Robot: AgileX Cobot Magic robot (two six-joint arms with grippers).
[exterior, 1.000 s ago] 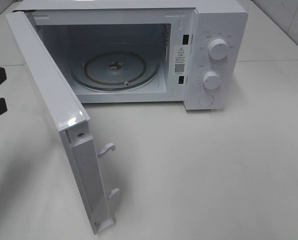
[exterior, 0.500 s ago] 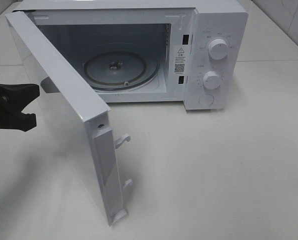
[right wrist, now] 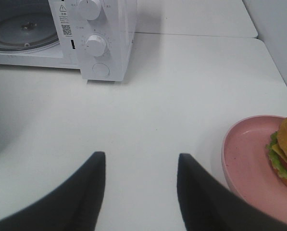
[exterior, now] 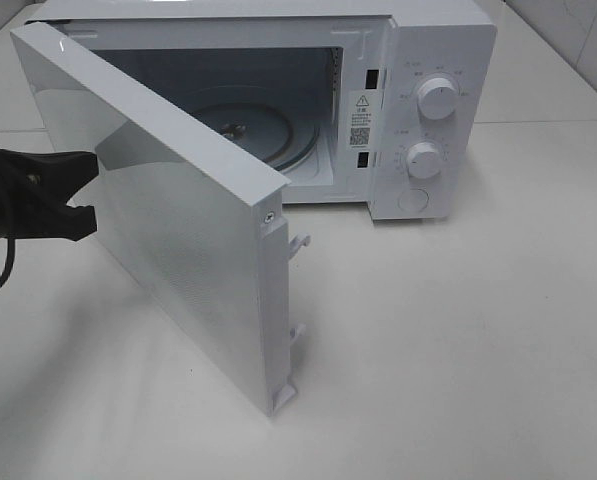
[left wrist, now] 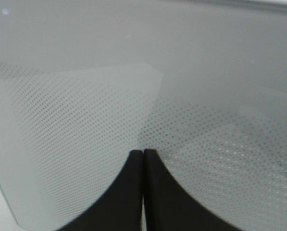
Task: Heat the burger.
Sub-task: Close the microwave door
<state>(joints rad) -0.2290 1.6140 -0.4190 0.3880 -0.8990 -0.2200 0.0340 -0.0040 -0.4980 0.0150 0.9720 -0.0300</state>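
— Left tool (exterior: 86, 190): where is it against a second ago?

— Then less of it showed at the far left. It has come in to the right and its tips now sit against the outer face of the door (exterior: 178, 260). Seen from its own wrist, the fingers (left wrist: 133, 192) are pressed together with nothing between them, flat up to the dotted glass.

— And the door?

— Swung round toward the oven (exterior: 418, 110). A second ago it stood wide, with the whole turntable (exterior: 263, 140) in sight; now its free edge has moved right and it hides the left half of the cavity. It stands ajar, not latched.

— Right tool (right wrist: 138, 185)?

— About half open, gripping nothing, over bare tabletop (right wrist: 181, 96) on the near right.

— The burger (right wrist: 286, 151)?

— On a pink plate (right wrist: 244, 163) on the tabletop, just to the right of the right tool and apart from it. Only its left part shows, with bun, green leaf and yellow filling. It lies well to the near right of the oven, and the high view does not reach it.
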